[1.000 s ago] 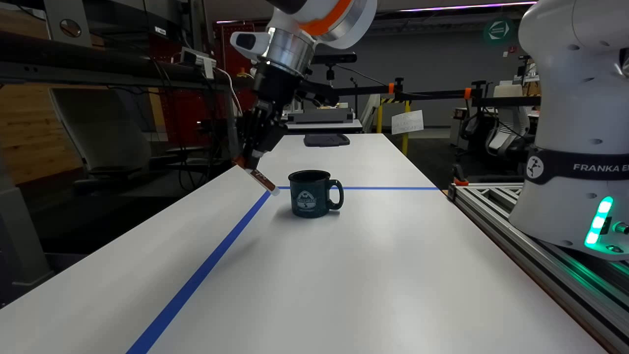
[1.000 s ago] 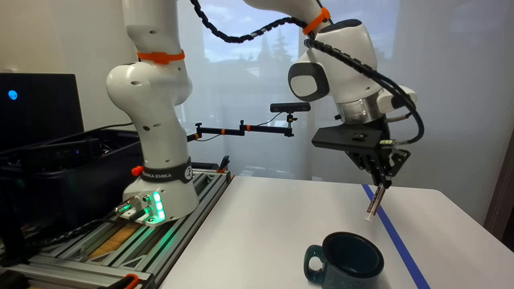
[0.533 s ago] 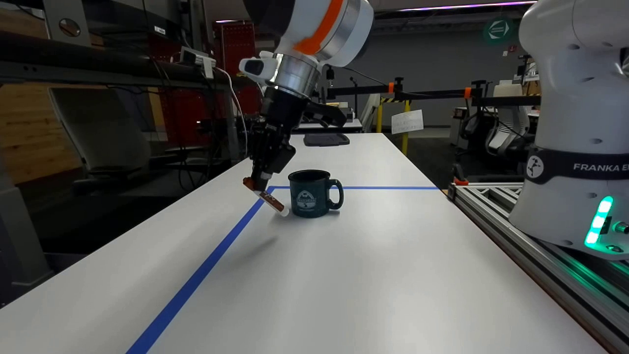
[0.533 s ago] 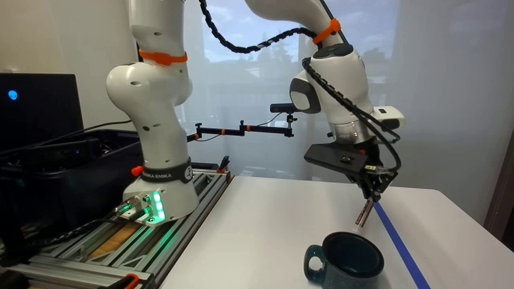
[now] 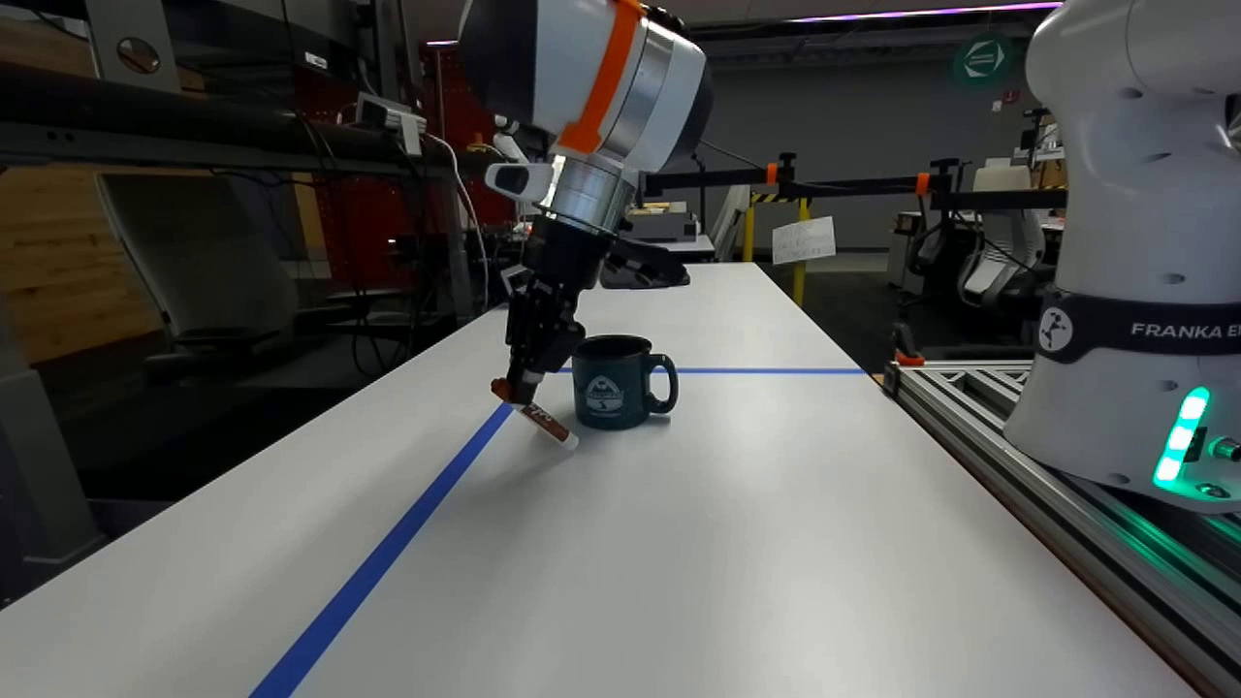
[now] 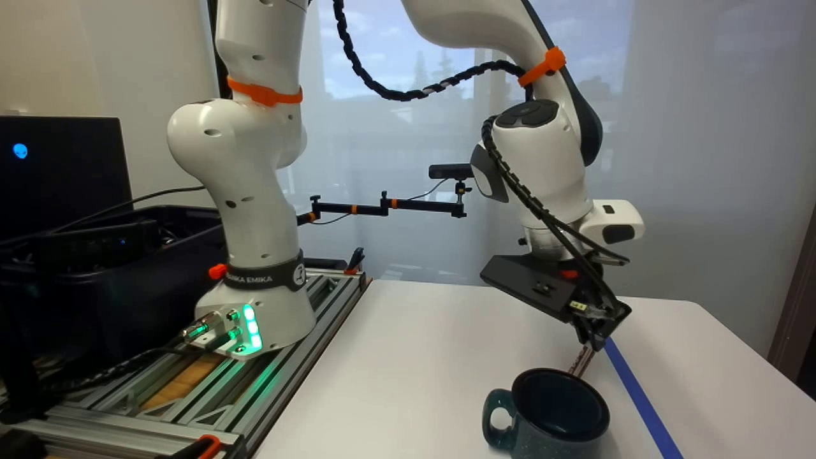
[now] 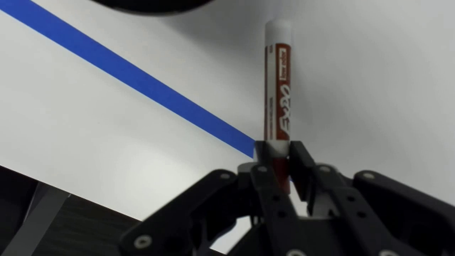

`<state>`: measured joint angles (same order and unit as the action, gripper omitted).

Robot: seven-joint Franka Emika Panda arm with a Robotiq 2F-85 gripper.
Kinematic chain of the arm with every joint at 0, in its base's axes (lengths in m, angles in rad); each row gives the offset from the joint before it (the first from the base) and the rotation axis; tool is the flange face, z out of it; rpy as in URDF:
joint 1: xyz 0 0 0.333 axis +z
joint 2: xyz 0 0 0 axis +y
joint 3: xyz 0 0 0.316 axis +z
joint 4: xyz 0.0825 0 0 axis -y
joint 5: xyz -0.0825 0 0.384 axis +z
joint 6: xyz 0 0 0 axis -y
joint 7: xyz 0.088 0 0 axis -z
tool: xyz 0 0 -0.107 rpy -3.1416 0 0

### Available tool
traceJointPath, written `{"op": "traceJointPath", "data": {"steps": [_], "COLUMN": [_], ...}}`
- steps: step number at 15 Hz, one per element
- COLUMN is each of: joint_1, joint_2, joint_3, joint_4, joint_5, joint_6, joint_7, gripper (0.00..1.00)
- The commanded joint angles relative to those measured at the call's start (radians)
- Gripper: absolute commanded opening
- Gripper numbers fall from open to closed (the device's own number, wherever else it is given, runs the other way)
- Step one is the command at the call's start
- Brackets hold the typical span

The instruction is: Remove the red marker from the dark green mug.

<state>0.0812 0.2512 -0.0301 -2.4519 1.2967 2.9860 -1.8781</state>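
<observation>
The red marker (image 5: 546, 424) is held tilted, with its white end pointing down toward the table; whether that end touches the table I cannot tell. It also shows in an exterior view (image 6: 581, 362), partly hidden behind the mug's rim, and in the wrist view (image 7: 278, 89). My gripper (image 7: 278, 146) is shut on the marker near its red cap end; the gripper shows in both exterior views (image 5: 522, 390) (image 6: 590, 344). The dark green mug (image 5: 609, 390) stands upright on the table beside the gripper. Its inside (image 6: 561, 403) holds nothing visible. In the wrist view only its dark rim (image 7: 153, 8) shows.
Blue tape (image 5: 388, 548) runs along the white table (image 5: 756, 543) and across it behind the mug. The table's edge (image 7: 89, 200) shows in the wrist view. The robot base (image 6: 255, 319) stands on a metal rail frame, with a black bin (image 6: 108, 299) behind it.
My gripper has moved down and toward the near side of the mug, carrying the marker. The marker's white end has come lower, close to the table. The mug has not moved.
</observation>
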Motion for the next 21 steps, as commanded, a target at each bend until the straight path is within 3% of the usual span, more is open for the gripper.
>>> {"op": "traceJointPath", "data": {"steps": [1,9,16,17,18,21], "joint_1": [-0.017,-0.008,-0.006,-0.003,-0.002,0.001], "joint_2": [0.055,0.132,0.208,0.213,0.213,0.2], "joint_3": [0.02,0.019,0.007,0.006,0.004,0.002], "joint_4": [0.066,0.141,0.197,0.202,0.207,0.215], "joint_5": [0.134,0.288,0.359,0.362,0.359,0.344], "joint_6": [0.055,0.07,0.065,0.07,0.072,0.079], "joint_7": [-0.081,-0.184,-0.244,-0.239,-0.235,-0.21], "gripper": [0.05,0.05,0.05,0.44,0.45,0.66]}}
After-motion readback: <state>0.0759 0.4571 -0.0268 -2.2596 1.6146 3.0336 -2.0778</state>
